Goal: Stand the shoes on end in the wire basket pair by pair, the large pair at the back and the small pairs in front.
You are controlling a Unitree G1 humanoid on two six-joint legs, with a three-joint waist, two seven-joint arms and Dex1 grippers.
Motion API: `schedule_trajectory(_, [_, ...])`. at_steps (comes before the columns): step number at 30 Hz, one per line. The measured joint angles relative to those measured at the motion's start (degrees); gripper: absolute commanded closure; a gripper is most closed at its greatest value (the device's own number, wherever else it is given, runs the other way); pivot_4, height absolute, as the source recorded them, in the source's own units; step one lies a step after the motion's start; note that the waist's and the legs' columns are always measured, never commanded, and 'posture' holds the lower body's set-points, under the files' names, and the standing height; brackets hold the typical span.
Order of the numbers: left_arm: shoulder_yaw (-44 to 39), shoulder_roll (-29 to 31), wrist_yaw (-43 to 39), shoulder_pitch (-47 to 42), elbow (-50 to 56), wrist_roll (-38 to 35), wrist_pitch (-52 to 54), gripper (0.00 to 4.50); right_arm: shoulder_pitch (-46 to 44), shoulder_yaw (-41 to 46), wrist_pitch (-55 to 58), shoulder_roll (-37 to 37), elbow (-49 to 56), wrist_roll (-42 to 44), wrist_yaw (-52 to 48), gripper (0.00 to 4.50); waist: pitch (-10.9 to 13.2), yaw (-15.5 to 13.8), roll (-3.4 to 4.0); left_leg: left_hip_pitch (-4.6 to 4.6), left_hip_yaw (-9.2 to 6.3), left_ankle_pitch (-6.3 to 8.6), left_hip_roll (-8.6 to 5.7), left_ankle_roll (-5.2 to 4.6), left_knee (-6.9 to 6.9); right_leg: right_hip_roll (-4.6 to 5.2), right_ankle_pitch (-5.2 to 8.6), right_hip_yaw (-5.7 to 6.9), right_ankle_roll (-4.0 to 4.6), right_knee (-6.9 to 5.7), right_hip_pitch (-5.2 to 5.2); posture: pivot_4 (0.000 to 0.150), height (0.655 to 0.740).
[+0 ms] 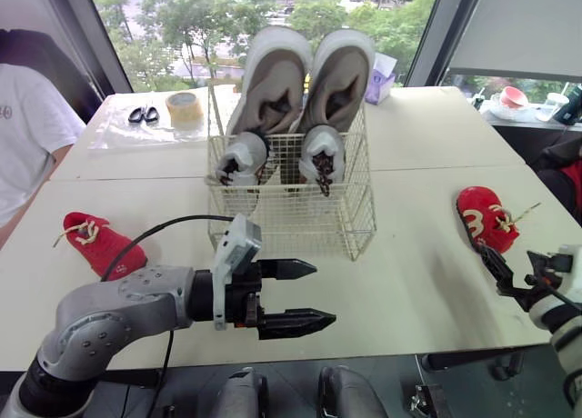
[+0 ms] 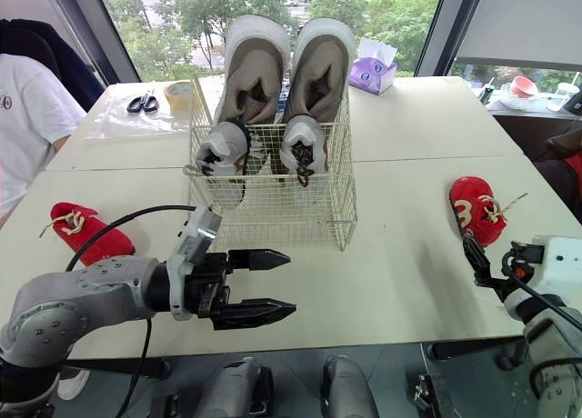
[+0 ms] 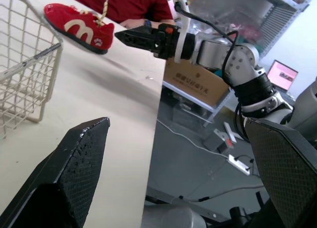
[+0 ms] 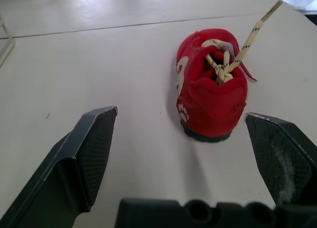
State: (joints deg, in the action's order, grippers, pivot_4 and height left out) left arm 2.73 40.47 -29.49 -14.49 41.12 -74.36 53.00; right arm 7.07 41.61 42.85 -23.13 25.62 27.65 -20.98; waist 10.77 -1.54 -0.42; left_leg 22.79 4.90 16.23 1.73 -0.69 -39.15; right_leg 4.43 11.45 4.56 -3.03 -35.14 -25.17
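Right gripper [image 4: 179, 114]: two black fingers spread wide apart, nothing held between them.
Small red sneaker [image 4: 210, 96]: on its dark sole on the table, just ahead of the fingertips, within the gap yet much closer to one finger [image 4: 277, 158] than to the other [image 4: 91, 153]; touching neither.
Sneaker markings: white paw print [image 4: 184, 113] on the side at the end nearest the fingers.
Lace [image 4: 247, 39]: cream with dark flecks, knotted over the opening, one end stretching away beyond the sneaker.
Table [image 4: 99, 64]: pale top, a seam [image 4: 124, 26] crossing farther ahead of the fingers.
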Motion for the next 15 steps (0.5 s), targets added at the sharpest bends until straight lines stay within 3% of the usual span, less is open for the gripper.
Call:
schedule_trajectory(8, [-0.3,0.1,1.8,1.1,0.5,0.0,0.0,0.00,-5.5,-5.4,-6.4,-1.7,-11.0,-2.9,0.8,0.05,0.0,0.8,0.00,0.04,-0.01,0.00,-0.01,-0.01,0.00,0.00,0.00,0.01,0.00,0.00,-0.02,0.150,0.7400])
schedule_trajectory(15, [-1.9,1.9,3.9,2.6,1.8,-1.8,0.0,0.00,-14.6,-9.4,-16.9,-3.3,-29.1,-7.3,1.3,0.05,0.0,1.2,0.00,0.03,0.00,0.00,-0.01,-0.02,0.02,-0.03,-0.01,-0.01,0.00,0.00,-0.03,0.150,0.7400])
